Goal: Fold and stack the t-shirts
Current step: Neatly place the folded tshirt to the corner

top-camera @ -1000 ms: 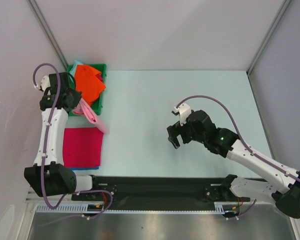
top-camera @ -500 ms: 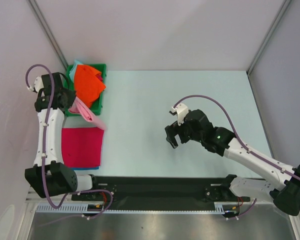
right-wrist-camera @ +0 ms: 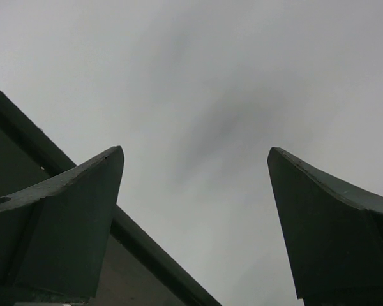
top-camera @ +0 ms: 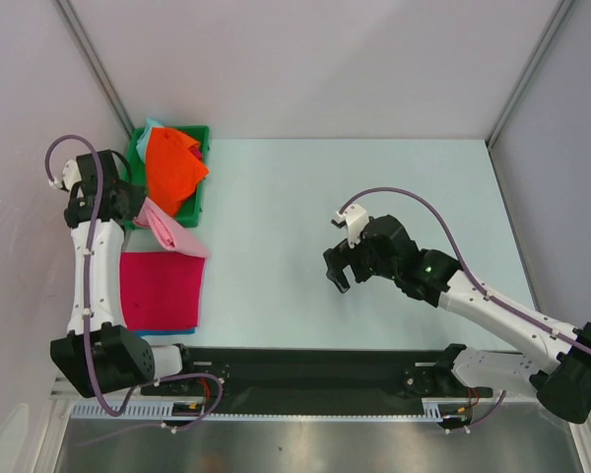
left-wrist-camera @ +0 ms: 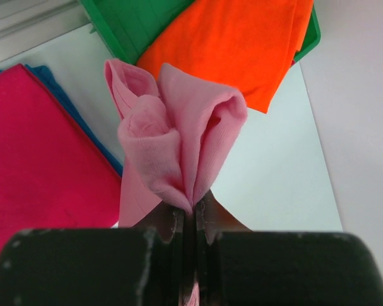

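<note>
Left gripper (left-wrist-camera: 190,217) is clenched on the light pink t-shirt (left-wrist-camera: 179,146), pinching a gathered edge between closed jaws. Right gripper (top-camera: 337,271) is released, with its jaws spread wide above bare worktop (top-camera: 374,187) and nothing between them.

The pale, smooth worktop carries all items at its left side. The magenta-red t-shirt (top-camera: 161,289) lies there folded into a flat, near-square panel of fine knit, with its edges roughly parallel to the worktop's edges. The green tray (top-camera: 203,132), made of rigid plastic, stands just beyond it at the far left corner. The bright orange t-shirt (top-camera: 172,168) lies crumpled in the tray, and one corner overlaps the tray's rim.

The light pink t-shirt is bunched into soft, rolled folds. Its long axis runs diagonally from the left gripper beside the tray toward the magenta-red t-shirt's far right corner.
</note>
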`<state>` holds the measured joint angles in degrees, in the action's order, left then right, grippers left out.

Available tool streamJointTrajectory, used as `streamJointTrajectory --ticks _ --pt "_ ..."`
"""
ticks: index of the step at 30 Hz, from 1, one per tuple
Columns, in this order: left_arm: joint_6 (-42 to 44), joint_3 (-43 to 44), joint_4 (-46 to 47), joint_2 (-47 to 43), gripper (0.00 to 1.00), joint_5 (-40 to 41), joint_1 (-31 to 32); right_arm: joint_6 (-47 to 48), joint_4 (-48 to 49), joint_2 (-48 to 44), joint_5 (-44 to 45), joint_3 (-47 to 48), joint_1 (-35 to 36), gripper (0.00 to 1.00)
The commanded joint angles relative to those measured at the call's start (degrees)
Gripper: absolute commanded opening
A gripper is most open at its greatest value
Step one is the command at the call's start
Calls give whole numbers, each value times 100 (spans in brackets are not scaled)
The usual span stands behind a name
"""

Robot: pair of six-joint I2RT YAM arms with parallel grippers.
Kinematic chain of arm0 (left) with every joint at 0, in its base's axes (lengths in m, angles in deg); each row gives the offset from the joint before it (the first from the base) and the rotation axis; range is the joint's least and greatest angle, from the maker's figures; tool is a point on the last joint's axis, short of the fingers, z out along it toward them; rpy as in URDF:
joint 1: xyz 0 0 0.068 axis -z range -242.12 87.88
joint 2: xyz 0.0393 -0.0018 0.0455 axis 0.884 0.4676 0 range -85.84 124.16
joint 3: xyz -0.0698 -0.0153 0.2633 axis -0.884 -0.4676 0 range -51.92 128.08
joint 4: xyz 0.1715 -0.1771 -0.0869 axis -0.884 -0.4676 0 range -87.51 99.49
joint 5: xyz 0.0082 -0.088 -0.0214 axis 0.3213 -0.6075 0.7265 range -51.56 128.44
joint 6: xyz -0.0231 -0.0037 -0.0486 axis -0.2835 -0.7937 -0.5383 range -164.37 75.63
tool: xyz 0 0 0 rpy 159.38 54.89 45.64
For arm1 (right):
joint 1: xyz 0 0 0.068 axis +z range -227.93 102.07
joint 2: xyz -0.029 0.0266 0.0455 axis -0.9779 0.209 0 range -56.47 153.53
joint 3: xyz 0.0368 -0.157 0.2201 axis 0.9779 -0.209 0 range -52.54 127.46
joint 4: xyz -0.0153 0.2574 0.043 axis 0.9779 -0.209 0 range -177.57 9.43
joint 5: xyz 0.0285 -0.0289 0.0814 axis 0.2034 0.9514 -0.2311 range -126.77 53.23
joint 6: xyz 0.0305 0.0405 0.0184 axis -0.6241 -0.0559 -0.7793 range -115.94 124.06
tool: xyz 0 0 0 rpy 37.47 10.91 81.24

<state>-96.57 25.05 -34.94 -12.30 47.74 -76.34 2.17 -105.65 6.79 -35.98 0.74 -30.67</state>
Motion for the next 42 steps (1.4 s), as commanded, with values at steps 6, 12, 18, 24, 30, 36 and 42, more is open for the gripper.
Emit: streamJointTrajectory --ticks 6,12,18,24,30,36,42 --pt "176 -138 -13 -577 0 142 -274 163 -23 63 -255 192 -24 100" --pt "246 -252 -75 -762 0 177 -397 171 -67 116 -326 253 -33 100" --pt "263 -542 30 -867 0 11 -520 171 -120 125 -361 245 -60 100" --pt "290 -718 22 -964 0 11 -626 171 -181 98 -387 236 -68 100" --pt "272 -832 -145 -1113 0 151 -731 172 -199 133 -449 244 -77 100" --pt "211 -1149 -461 -1307 0 344 -942 171 -190 247 -581 297 -68 100" --pt "-26 -1360 -883 -1465 1 450 -1100 171 -208 344 -721 289 -24 100"
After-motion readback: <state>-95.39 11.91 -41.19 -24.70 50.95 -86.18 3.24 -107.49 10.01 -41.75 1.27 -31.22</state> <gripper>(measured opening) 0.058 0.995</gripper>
